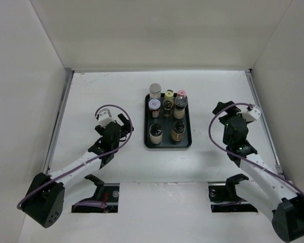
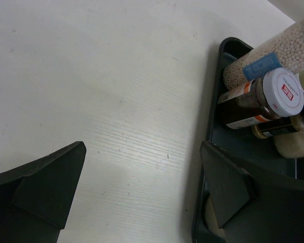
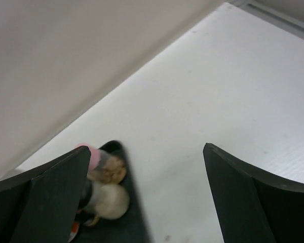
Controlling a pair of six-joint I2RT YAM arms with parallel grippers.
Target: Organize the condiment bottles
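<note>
Several condiment bottles stand upright on a flat black tray [image 1: 188, 137] at the table's centre. The back row has a grey-capped jar [image 1: 155, 91], a yellow-capped bottle [image 1: 169, 95] and a pink-capped bottle [image 1: 182, 94]. A cream-filled jar and a brown-filled jar [image 1: 155, 133] [image 1: 178, 130] stand at the front. My left gripper [image 1: 125, 126] is open above the table just left of the tray, holding nothing. The left wrist view has the open gripper [image 2: 142, 172], a white-capped jar [image 2: 286, 91] and a blue-labelled jar [image 2: 266, 61]. My right gripper [image 1: 224, 114] is open to the right of the tray. In its wrist view the open gripper [image 3: 147, 172] frames bare table, with the pink-capped bottle [image 3: 91, 154] blurred by the left finger.
White walls enclose the table on the left, back and right. A metal rail [image 1: 58, 126] runs along the table's left edge, another [image 1: 263, 121] along the right. Both arm bases sit at the near edge.
</note>
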